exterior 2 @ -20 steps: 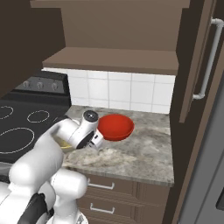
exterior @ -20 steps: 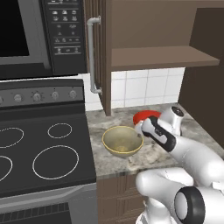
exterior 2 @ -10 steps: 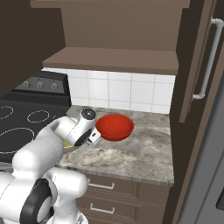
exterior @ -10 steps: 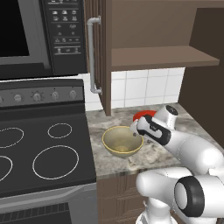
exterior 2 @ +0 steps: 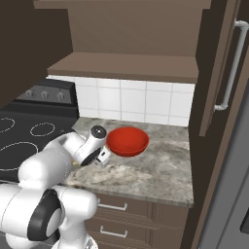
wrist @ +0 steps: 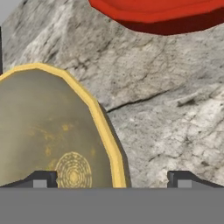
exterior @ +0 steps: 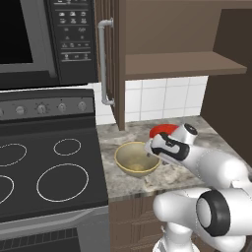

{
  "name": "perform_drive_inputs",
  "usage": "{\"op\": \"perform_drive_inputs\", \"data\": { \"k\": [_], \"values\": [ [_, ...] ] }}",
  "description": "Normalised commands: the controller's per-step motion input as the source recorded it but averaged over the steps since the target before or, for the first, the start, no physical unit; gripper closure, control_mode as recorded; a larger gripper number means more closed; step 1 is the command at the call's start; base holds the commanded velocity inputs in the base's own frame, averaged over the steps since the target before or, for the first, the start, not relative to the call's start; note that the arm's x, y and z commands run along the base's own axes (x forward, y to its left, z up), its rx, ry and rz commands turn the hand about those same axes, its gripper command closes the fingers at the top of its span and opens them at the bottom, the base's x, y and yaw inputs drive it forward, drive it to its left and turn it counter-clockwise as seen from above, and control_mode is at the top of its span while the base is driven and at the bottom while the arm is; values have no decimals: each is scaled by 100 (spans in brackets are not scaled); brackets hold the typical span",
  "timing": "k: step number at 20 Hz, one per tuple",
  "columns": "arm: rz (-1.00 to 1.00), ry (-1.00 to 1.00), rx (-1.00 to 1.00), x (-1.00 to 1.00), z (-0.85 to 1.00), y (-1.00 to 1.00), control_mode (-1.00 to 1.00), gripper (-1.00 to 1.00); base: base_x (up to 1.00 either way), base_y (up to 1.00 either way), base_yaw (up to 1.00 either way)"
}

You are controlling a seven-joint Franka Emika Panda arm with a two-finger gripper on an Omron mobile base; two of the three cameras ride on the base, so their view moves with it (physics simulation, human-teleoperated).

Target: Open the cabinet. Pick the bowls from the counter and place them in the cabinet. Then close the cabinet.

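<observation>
Cabinet [exterior: 110, 59] open, shelf bare. Gripper [wrist: 111, 178] spread wide, empty, straddling rim of tan bowl [wrist: 48, 131]; red bowl [exterior 2: 127, 141] just beyond, on counter [exterior 2: 155, 170]. Both bowls unplaced; closing left.

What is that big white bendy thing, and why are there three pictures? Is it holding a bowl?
The white bendy thing is a robot arm, a bit like a person's arm, with two little fingers at the end called a gripper. Two pictures come from cameras riding on the robot behind the arm, one on its left and one on its right, so they show the same kitchen from two sides. The third comes from a camera on the robot's hand, looking past its fingers. On the grey stone counter sit two bowls: a tan bowl with a yellow rim and a red bowl. Above them a brown cabinet stands open. The robot holds nothing. Its fingers are spread wide, one on each side of the tan bowl's rim, so it looks ready to grab it.
</observation>
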Motion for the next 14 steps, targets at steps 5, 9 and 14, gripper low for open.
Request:
{"op": "perform_drive_inputs", "data": {
  "k": [5, 9, 14],
  "values": [
    [0, 0, 0, 0, -17, 21, -100, -100, 0, 0, 0],
    [0, 0, 0, 0, -13, 22, -100, 100, 0, 0, 0],
    [0, 0, 0, 0, -15, 5, -100, 100, 0, 0, 0]
  ]
}}
